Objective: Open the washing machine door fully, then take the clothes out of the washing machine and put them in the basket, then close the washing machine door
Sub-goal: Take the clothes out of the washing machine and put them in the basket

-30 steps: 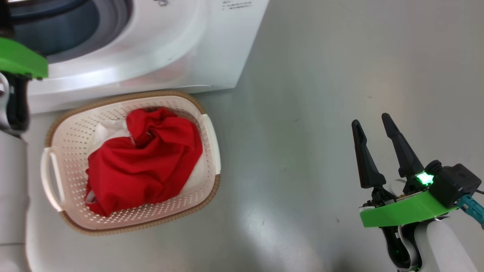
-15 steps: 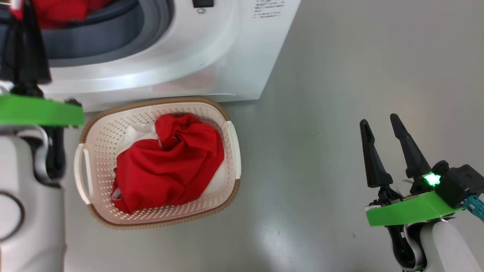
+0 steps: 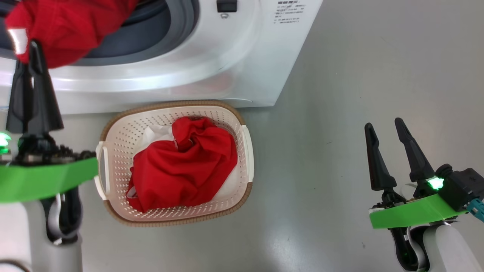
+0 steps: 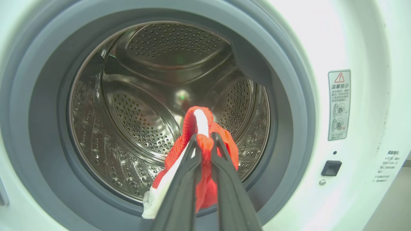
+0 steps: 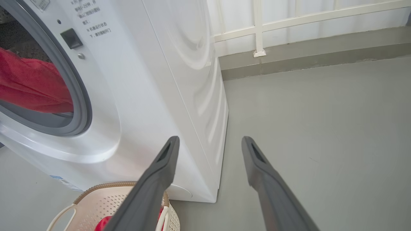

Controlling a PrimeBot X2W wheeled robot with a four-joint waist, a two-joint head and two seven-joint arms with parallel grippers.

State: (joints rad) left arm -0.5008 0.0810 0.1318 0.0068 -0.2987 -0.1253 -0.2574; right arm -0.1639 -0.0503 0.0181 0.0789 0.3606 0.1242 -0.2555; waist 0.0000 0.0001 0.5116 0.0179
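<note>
The white front-loading washing machine has the cream perforated plastic basket on the floor against its front, one red fabric garment inside. The left end effector pinches a second red garment at the drum mouth; trailing cloth may snag the gasket and slip free. The right end effector hangs released.

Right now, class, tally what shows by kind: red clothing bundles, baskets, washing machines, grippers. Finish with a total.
Red clothing bundles: 2, basket bundle and pinched bundle
Baskets: 1, basket
Washing machines: 1, washing machine
Grippers: 2, left gripper shut on the pinched bundle, right gripper open
Total: 6
</note>
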